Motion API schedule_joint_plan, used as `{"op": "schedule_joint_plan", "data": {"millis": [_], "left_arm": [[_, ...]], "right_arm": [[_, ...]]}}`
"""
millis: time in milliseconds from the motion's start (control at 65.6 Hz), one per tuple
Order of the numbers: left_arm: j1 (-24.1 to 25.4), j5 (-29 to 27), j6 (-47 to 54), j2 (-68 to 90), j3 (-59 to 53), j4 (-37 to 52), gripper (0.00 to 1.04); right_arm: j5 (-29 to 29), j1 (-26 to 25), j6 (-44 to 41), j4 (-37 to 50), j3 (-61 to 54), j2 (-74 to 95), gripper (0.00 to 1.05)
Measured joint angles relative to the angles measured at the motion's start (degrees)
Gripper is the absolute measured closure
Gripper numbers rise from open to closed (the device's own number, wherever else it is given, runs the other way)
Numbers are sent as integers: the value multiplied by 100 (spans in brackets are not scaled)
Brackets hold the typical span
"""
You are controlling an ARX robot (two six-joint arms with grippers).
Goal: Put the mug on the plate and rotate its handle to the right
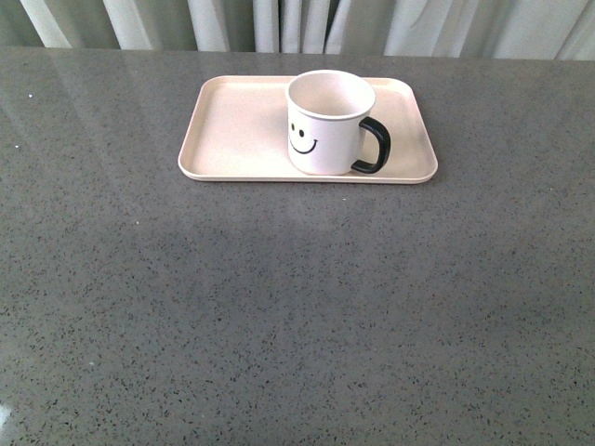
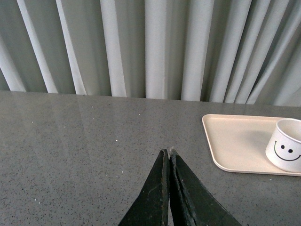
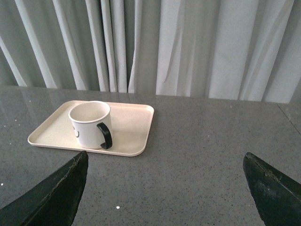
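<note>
Front view: the mug [image 1: 325, 125] stands upright on the plate [image 1: 237, 130], right of the plate's middle and close to its near rim. The printed smiley faces the camera and the handle [image 1: 376, 146] points to the robot's right, angled slightly forward. The plate lies on the far half of a speckled grey table [image 1: 297, 307], with a pale curtain [image 1: 307, 23] hanging behind the table's far edge. This is the only view that shows the whole plate and the mug's face and handle together.

Left wrist view: the left gripper [image 2: 168, 153] hovers above bare tabletop, well apart from the plate. Its two dark fingers are pressed tip to tip with nothing between them. Only one end of the plate is in frame, and the mug is cut by the picture's edge (the smile shows, the handle does not).

Right wrist view: the right gripper [image 3: 165, 157] is spread wide, its fingers [image 3: 66, 188] at opposite lower corners of the picture, holding nothing. Mug and plate sit beyond it on the table, clear of both fingers. From this side the handle faces the camera and the mug's empty interior is visible, while only a sliver of the print shows at the mug's side.
</note>
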Motion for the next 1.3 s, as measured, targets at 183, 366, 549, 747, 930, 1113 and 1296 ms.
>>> {"op": "schedule_joint_plan", "data": {"millis": [183, 366, 549, 747, 930, 1113, 1296], "left_arm": [[0, 0, 0, -391, 0, -391, 103], [0, 0, -2, -1268, 4, -1344, 103], [11, -4, 0, -1279, 2, -1381, 103], [11, -2, -4, -1279, 2, -1384, 80], [11, -2, -4, -1279, 2, -1384, 48], [11, -2, -4, -1279, 2, -1384, 12], [11, -2, 0, -1281, 2, -1384, 9]], "right_arm": [[0, 0, 0, 0, 0, 0, 9], [0, 0, 0, 0, 0, 0, 9], [2, 0, 0, 0, 0, 0, 9], [0, 0, 0, 0, 0, 0, 9], [0, 0, 0, 0, 0, 0, 9], [0, 0, 0, 0, 0, 0, 9], [0, 0, 0, 0, 0, 0, 9]]}}
